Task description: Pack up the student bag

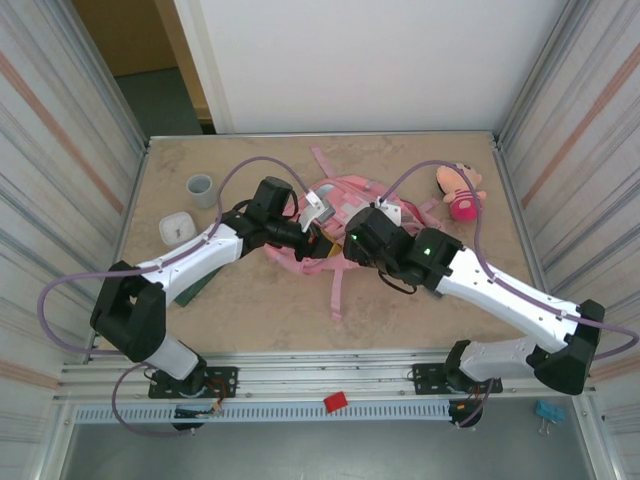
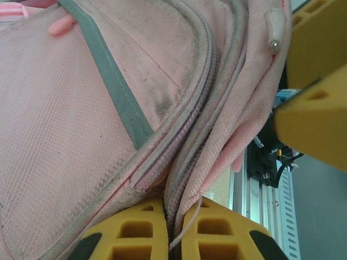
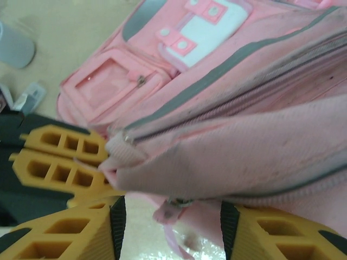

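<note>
Student bag [image 2: 81, 135]: we judge it soft, floppy; grip the rim.
Left pincer [image 2: 173, 219]: pinching fabric.
Right pincer [image 3: 171, 208]: half spread.

Tally on table [image 1: 420, 310]: 1 student bag [image 1: 350, 190], pink. 1 plush doll [image 1: 460, 190]. 1 grey cup [image 1: 201, 190]. 1 small white box [image 1: 178, 228]. 1 dark green flat item [image 1: 203, 287]. On front rail [image 1: 260, 412]: 1 red block [image 1: 335, 402], 1 blue clip [image 1: 548, 412].

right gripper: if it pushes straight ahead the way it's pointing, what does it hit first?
The student bag: its zipped fold lies right ahead of the right gripper, across the gap of its open jaws. Looks very close, though depth is unclear.
</note>
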Tool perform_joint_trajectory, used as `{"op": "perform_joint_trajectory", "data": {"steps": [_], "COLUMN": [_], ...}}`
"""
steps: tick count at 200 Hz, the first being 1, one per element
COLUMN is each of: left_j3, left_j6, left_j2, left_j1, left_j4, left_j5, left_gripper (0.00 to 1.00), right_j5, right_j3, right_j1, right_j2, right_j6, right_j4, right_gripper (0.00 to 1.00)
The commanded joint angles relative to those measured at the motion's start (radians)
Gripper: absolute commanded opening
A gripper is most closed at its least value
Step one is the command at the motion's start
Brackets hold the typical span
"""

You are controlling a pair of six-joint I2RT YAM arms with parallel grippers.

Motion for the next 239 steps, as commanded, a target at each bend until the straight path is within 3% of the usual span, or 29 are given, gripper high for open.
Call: {"op": "perform_joint_trajectory", "data": {"steps": [1,27,69,92,115,137,193,239], "left_j3": [0.026,0.029,0.033,0.034,0.035,0.038,0.027,-0.020], "left_j6": [-0.046,-0.042,-0.037,-0.034,-0.037,-0.040,-0.003,0.067], "left_j2": [-0.038,-0.042,-0.043,-0.043,-0.045,-0.049,-0.068,-0.087], "left_j1": [0.013,0.013,0.013,0.013,0.013,0.012,0.018,0.044], "left_j4": [0.004,0.007,0.009,0.005,0.010,0.012,-0.023,-0.054], "left_j5": [0.084,0.088,0.085,0.082,0.082,0.084,0.051,-0.009], "left_gripper": [0.00,0.00,0.00,0.00,0.00,0.00,0.00,0.00], "right_j5": [-0.018,-0.037,0.024,0.043,-0.002,-0.015,0.105,-0.041], "right_j3": [-0.024,-0.031,-0.007,0.001,-0.011,-0.015,0.040,-0.015], "right_j1": [-0.025,-0.028,-0.018,-0.011,-0.010,0.001,-0.004,-0.078], "right_j2": [0.012,0.018,0.056,0.064,0.068,0.086,0.090,-0.023], "right_j6": [-0.011,-0.022,0.005,0.018,-0.013,-0.022,0.000,-0.135], "right_j4": [0.076,0.092,-0.061,-0.102,-0.042,0.007,-0.198,-0.146], "right_gripper": [0.50,0.46,0.27,0.29,0.44,0.46,0.17,0.02]}}
